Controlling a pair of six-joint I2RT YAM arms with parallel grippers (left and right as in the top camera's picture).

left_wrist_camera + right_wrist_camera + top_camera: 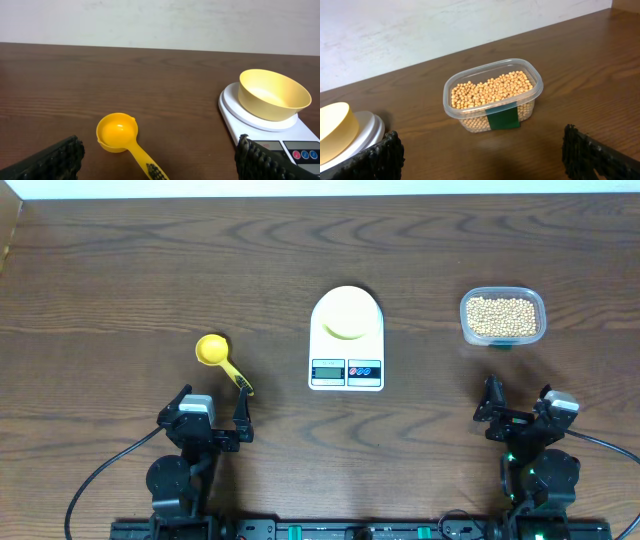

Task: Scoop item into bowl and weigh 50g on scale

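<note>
Both pincers, left (pixel 212 412) and right (pixel 520 415), stand wide apart and empty near the counter's (pixel 120 280) 6 o'clock edge, so the step in hand is likely fetching the yellow scoop (pixel 218 358), lying at 9 o'clock of the scale (pixel 322 345) with its handle running toward 5 o'clock. Set the left pincer square across that handle near its dark end, cup kept level. The beans (pixel 490 90) sit in the clear tub (pixel 536 89) at 3 o'clock of the scale, the bowl (pixel 347 315) on its platform.
</note>
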